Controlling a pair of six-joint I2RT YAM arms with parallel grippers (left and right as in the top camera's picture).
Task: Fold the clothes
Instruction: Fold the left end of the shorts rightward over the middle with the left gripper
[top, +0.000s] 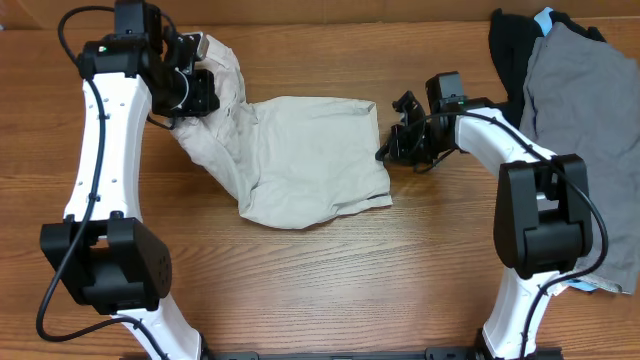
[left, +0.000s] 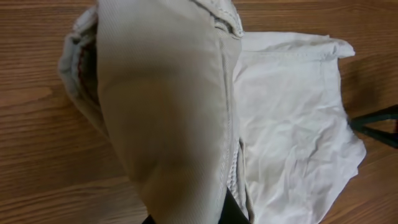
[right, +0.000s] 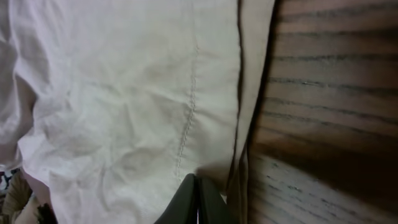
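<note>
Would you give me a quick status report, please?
Left gripper shut on shorts, one end bunched up. Right gripper shut, at right hem. Grey garment far right, not obstructing.

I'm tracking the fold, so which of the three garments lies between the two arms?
The beige shorts, spread out in the middle. The grey garment and the black garment are heaped together at the far right.

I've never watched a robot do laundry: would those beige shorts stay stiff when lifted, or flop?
Probably floppy: the shorts sag and bunch in folds where the left claw holds them up. Likely light, since a small pinch carries that end. Pushing would probably wrinkle the creased cloth rather than slide it whole.
</note>
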